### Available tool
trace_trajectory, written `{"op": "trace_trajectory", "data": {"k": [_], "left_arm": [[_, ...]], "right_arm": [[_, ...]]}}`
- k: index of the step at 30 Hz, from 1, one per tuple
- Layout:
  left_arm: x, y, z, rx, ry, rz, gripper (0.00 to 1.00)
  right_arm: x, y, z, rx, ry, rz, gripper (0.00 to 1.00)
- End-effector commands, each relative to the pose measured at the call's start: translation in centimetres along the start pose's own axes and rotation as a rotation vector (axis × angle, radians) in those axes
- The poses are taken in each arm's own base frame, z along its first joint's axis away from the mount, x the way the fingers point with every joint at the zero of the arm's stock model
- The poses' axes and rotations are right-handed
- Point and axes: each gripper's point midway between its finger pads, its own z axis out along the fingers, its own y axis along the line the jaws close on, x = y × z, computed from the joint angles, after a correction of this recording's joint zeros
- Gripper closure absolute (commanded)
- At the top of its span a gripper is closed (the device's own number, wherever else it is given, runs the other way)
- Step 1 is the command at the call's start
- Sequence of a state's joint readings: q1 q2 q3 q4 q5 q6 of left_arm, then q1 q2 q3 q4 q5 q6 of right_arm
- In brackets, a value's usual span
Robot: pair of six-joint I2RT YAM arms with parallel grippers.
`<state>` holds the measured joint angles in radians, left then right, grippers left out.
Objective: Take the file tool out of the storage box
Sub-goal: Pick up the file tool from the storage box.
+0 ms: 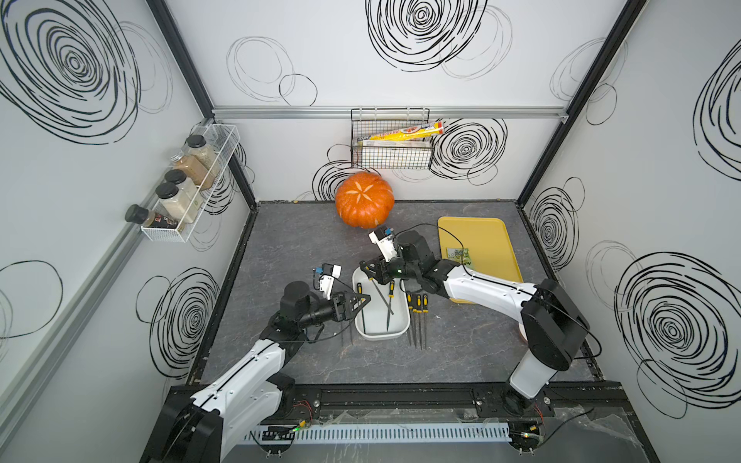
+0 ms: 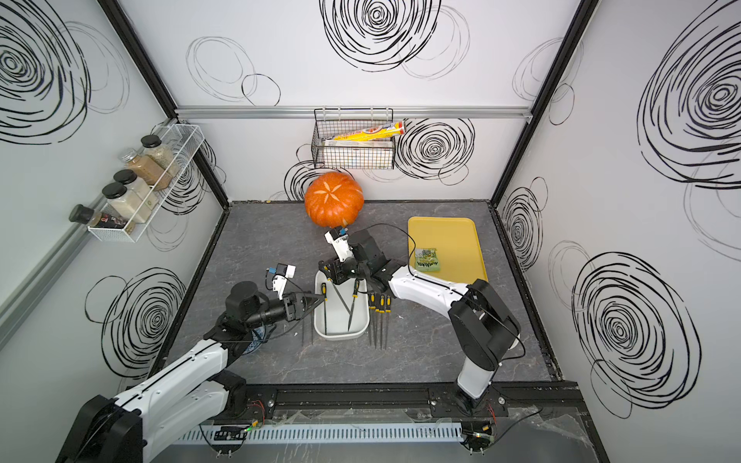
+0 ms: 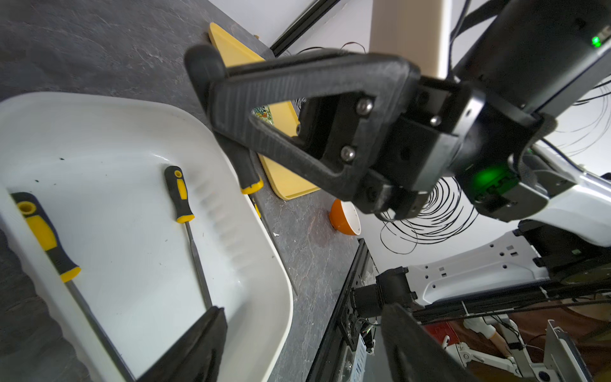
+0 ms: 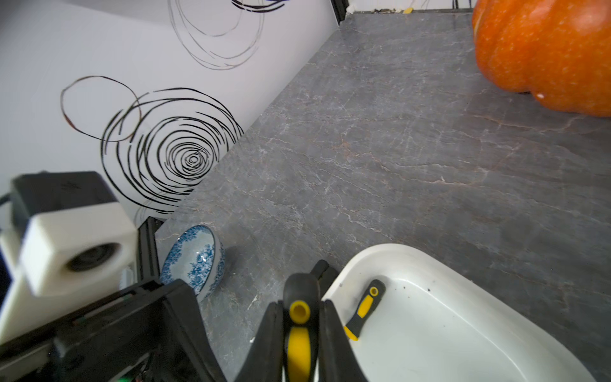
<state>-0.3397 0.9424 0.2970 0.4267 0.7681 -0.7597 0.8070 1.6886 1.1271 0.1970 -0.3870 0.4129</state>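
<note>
Bowls, nearest the robot: blue bowl (image 4: 195, 261) on the table under the left arm, orange bowl (image 3: 345, 218) by the right arm's base.

Left claw (image 1: 363, 298) (image 3: 302, 307): fingers well apart, nothing between them. Tip hangs over the left rim of the box (image 1: 377, 320).

Box: mid-table, upright, seen in both top views.
- Left pair (image 1: 347, 334): two files on the table just left of the box, partly under the left claw.
- Right trio (image 1: 417, 320): three files side by side just right of the box, handles pointing away from the robot.
- Wall file (image 1: 362, 308): flat inside, along the left wall.
- Middle file (image 1: 389, 308): flat inside, nearer the right wall.

Right claw (image 1: 369, 274) (image 4: 301, 317): at the box's far end, clamped on the black-and-yellow handle of the file (image 4: 299, 344). The handle is up above the rim, and the shaft (image 1: 383, 297) slants down across the box and over the middle file. Whether the tip touches the box floor: cannot tell.

Farther back: yellow tray (image 1: 481, 236) to the right, with a packet (image 1: 459, 256) on it. Pumpkin (image 1: 364, 200) by the back wall, wire basket (image 1: 391, 154) hung above it. Jar rack (image 1: 188, 188) on the left wall.
</note>
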Motion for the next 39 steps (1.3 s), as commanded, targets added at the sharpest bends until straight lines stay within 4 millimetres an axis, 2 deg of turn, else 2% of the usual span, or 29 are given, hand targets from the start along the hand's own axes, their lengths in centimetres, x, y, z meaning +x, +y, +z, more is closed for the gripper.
{"op": "trace_trajectory", "data": {"k": [1,4,9,11,15,22,30,34,39], "left_arm": [[-0.2,-1.0,1.1,-0.011,0.008,0.083,0.2],[0.5,-0.6,2.2,-0.062,0.044,0.107,0.22],[0.9,-1.3,2.8,-0.022,0.052,0.114,0.33],[1.2,-1.7,3.0,-0.006,0.06,0.12,0.38],[1.6,-2.1,3.7,0.004,0.077,0.129,0.4],[2.3,-2.4,4.3,0.013,0.097,0.142,0.5],[2.7,-2.5,4.6,0.024,0.117,0.139,0.81],[2.6,-2.6,4.6,0.025,0.109,0.143,0.89],[2.8,-2.7,4.6,0.028,0.112,0.143,0.98]], "right_arm": [[-2.7,3.7,-1.7,-0.168,-0.112,0.011,0.96],[-3.6,5.3,-3.0,-0.239,-0.166,0.033,0.96],[-4.3,6.5,-5.0,-0.291,-0.231,0.055,0.97],[-4.3,6.3,-5.6,-0.274,-0.26,0.056,0.97],[-4.3,5.6,-6.8,-0.242,-0.334,0.062,0.97],[-3.7,5.4,-7.1,-0.228,-0.378,0.061,0.97],[-3.3,5.7,-7.9,-0.169,-0.445,-0.005,0.95],[-2.8,5.8,-8.6,-0.165,-0.48,-0.017,0.93],[-2.3,5.7,-8.5,-0.181,-0.483,-0.007,0.88]]}}
